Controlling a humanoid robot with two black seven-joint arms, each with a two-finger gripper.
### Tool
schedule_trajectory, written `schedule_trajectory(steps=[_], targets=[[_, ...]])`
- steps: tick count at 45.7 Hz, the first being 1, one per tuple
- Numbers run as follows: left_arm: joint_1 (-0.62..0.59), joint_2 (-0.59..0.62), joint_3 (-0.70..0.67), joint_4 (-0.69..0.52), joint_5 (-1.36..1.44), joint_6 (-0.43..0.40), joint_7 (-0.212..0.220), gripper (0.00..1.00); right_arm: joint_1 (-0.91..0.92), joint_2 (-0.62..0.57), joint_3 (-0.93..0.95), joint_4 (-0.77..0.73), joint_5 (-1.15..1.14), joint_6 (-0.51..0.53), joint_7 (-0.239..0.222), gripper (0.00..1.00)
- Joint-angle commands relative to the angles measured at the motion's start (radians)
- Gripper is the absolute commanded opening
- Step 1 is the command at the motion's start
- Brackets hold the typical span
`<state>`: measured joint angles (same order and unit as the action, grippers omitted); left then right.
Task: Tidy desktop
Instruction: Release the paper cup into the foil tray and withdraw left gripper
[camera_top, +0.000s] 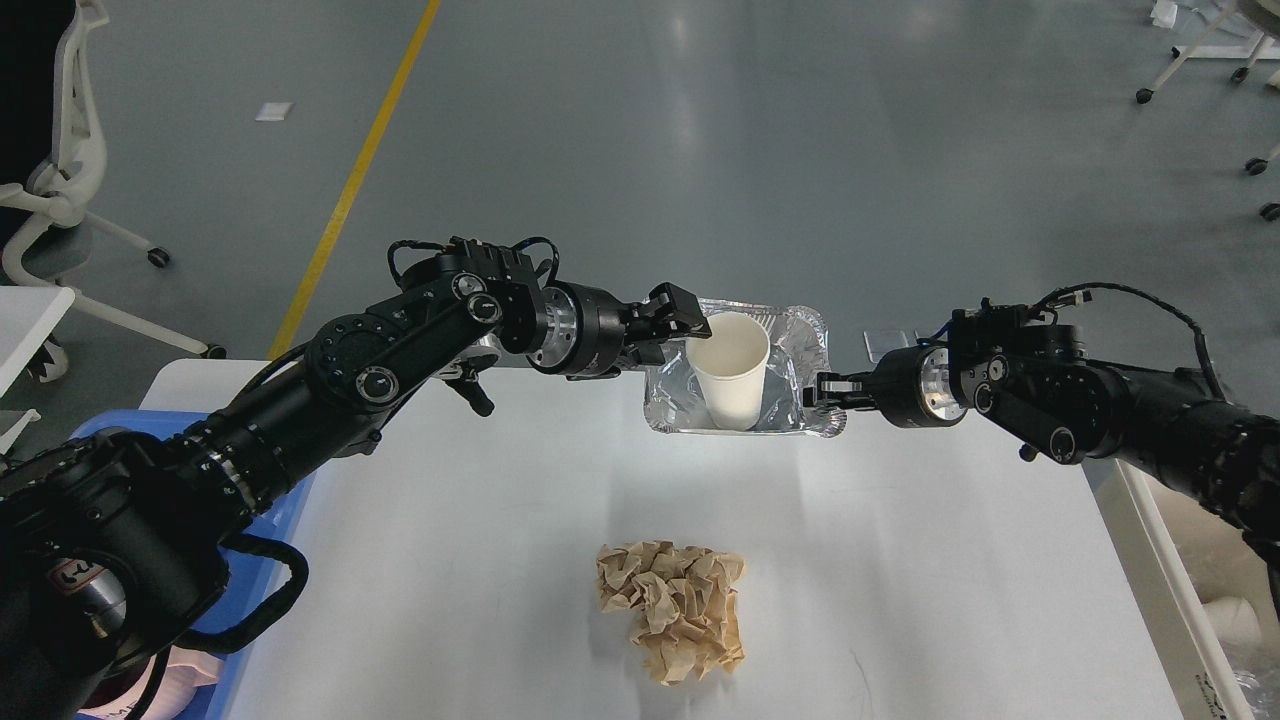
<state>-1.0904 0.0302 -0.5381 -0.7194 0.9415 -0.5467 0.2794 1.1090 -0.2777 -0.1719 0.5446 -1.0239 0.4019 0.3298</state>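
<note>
The white desktop fills the lower part of the head view. A crumpled silver foil tray is held in the air over its far edge. A white paper cup stands upright inside the tray. My left gripper is open just left of the cup's rim, with nothing in it. My right gripper is shut on the tray's right rim. A crumpled ball of brown paper lies on the desktop near the front, apart from both grippers.
A blue bin stands at the desktop's left edge, mostly behind my left arm. A white bin with cups stands at the right edge. A white chair and a small table's corner are at far left.
</note>
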Motion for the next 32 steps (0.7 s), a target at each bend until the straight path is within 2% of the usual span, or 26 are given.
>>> schedule_trajectory(steps=[1, 5, 16, 25, 32], targets=[[0.018, 0.016, -0.006, -0.002, -0.095, -0.006, 0.000, 0.98, 0.000, -0.005, 0.000, 0.001, 0.001, 0.000, 0.000, 0.00], [0.040, 0.033, -0.005, -0.002, -0.148, 0.007, 0.003, 0.98, 0.000, -0.011, 0.000, 0.001, 0.007, -0.002, 0.000, 0.00], [0.075, 0.086, -0.040, -0.002, -0.153, 0.008, -0.025, 0.98, 0.000, -0.012, -0.001, 0.001, 0.021, 0.000, 0.000, 0.00], [0.087, 0.146, -0.071, -0.002, -0.153, 0.008, -0.178, 0.98, 0.000, -0.012, -0.001, 0.001, 0.021, 0.000, 0.000, 0.00], [0.142, 0.203, -0.071, -0.002, -0.150, -0.007, -0.308, 0.98, 0.000, -0.012, 0.000, 0.001, 0.021, 0.000, 0.000, 0.00]])
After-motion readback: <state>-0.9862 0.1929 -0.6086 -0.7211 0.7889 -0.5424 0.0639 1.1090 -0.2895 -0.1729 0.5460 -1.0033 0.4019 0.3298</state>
